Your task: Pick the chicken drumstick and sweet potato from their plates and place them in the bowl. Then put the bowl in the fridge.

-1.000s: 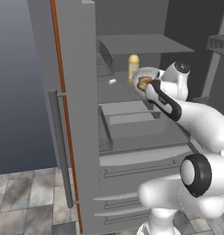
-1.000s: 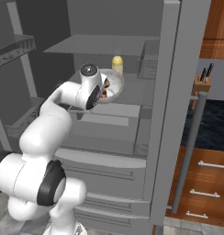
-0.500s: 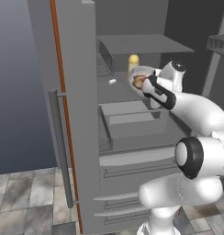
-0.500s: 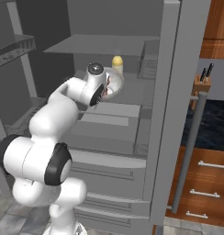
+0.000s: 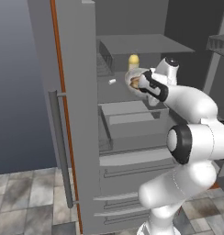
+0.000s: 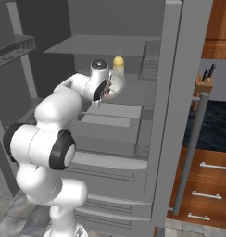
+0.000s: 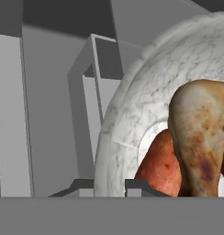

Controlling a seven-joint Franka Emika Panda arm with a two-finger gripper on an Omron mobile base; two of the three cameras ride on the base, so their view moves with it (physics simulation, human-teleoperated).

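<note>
1. We have the end effector (image 7: 109,186) clamped on the rim of the small round pale grey-white marbled bowl (image 7: 132,119), one dark tip on either side of the wall, so the load can be carried by its edge.
2. Inside the bowl lie the browned chicken drumstick (image 7: 201,137) and the reddish-orange sweet potato (image 7: 162,163), touching each other; we judge the picking part done and only the setting down left.
3. The bowl (image 5: 134,79) hangs tilted inside the open tall grey steel fridge (image 5: 77,114), above the middle shelf and below the upper one (the tilt looks risky for the food, in our judgement).
4. Just behind the bowl stands a small bottle with a yellow top and a pale label (image 6: 118,65), the nearest thing in the way; a small white scrap (image 5: 112,81) lies on the shelf to the side.
5. A wooden knife block (image 6: 204,83) sits on the dark counter (image 6: 214,125) beyond the fridge door, well apart.
</note>
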